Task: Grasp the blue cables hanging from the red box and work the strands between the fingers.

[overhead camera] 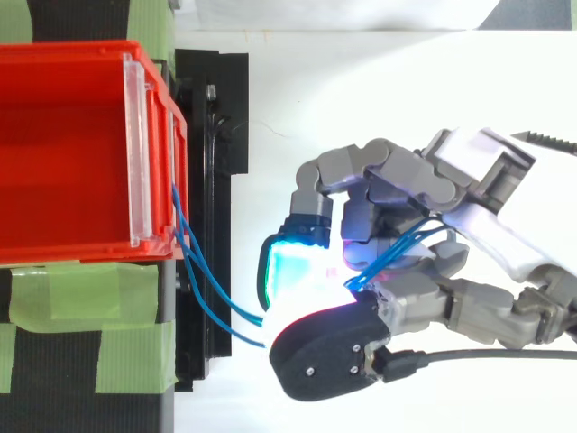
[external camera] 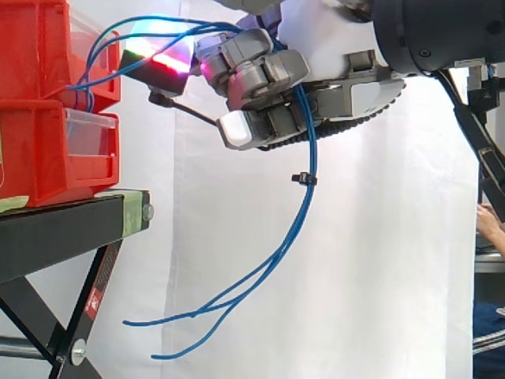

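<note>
A robot hand [external camera: 256, 75] has its fingers curled around thin blue cables [external camera: 311, 158] that run from the red box [external camera: 35, 47] beside it and dangle below, seemingly light, limp and best gripped mid-length.

Red bins [external camera: 39, 150] w/ clear front strips. Thin blue cables [external camera: 310, 158], small blk tie [external camera: 304, 179] on them. Robot hand [overhead camera: 406, 176] grey & white w/ blk tip housing; pads [overhead camera: 293, 266] glow cyan, white, magenta-red. Blk bench [overhead camera: 212, 108] w/ pale green tape [overhead camera: 81, 298]. Plain white curtain [external camera: 355, 260].
</note>
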